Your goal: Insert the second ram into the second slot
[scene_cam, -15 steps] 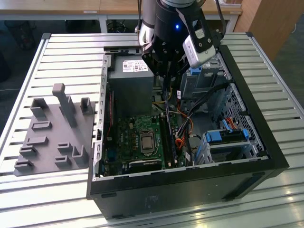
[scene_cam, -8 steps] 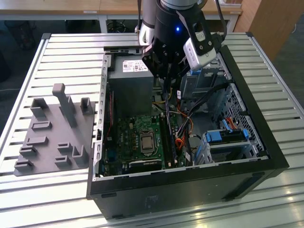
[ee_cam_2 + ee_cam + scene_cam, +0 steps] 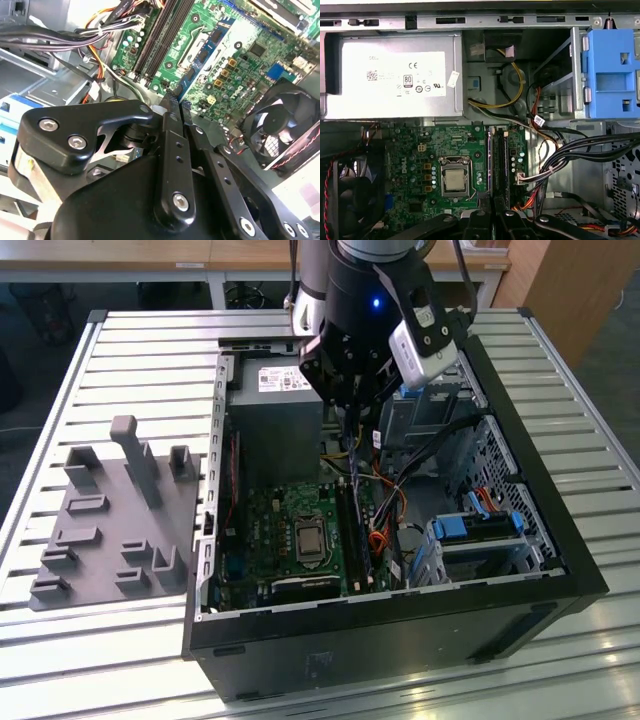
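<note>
The gripper [image 3: 176,104] hangs inside the open computer case [image 3: 560,570], above the memory slots [image 3: 498,160] at the centre of the first wrist view. Its fingers are drawn almost together, and the thin dark sliver at their tips is judged to be the second ram [image 3: 175,92], clamped edge-on. Risk: a tilted or offset stick binds on the slot walls or snags the nearby cables [image 3: 570,150].

light: bright, even | glare: table slats [image 3: 420,692], motherboard [image 3: 239,36] | shadow: inside computer case [image 3: 400,635]

1 fan [image 3: 350,200], prob. 2 slots [image 3: 499,165]
</note>
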### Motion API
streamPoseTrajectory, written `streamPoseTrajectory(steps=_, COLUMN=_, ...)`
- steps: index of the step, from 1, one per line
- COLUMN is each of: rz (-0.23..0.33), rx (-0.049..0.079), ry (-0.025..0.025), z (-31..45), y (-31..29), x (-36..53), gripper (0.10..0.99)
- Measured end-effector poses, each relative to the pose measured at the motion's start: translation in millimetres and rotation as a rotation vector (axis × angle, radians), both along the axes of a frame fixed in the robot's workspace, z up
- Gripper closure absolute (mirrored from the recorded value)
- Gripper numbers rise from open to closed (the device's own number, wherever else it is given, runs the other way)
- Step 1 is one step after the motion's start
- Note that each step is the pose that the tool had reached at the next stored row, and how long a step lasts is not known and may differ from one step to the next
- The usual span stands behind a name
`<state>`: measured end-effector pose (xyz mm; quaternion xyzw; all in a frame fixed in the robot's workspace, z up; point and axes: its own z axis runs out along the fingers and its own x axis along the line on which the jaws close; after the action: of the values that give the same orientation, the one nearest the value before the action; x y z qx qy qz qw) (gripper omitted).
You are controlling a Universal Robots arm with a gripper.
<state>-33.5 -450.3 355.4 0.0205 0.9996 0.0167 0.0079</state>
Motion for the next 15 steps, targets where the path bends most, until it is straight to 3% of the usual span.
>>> streamPoseTrajectory(steps=15, rz=0.007, rx=-0.001, ry=0.0000, z=-3.5, y=-0.9, x=0.0, gripper=0.949)
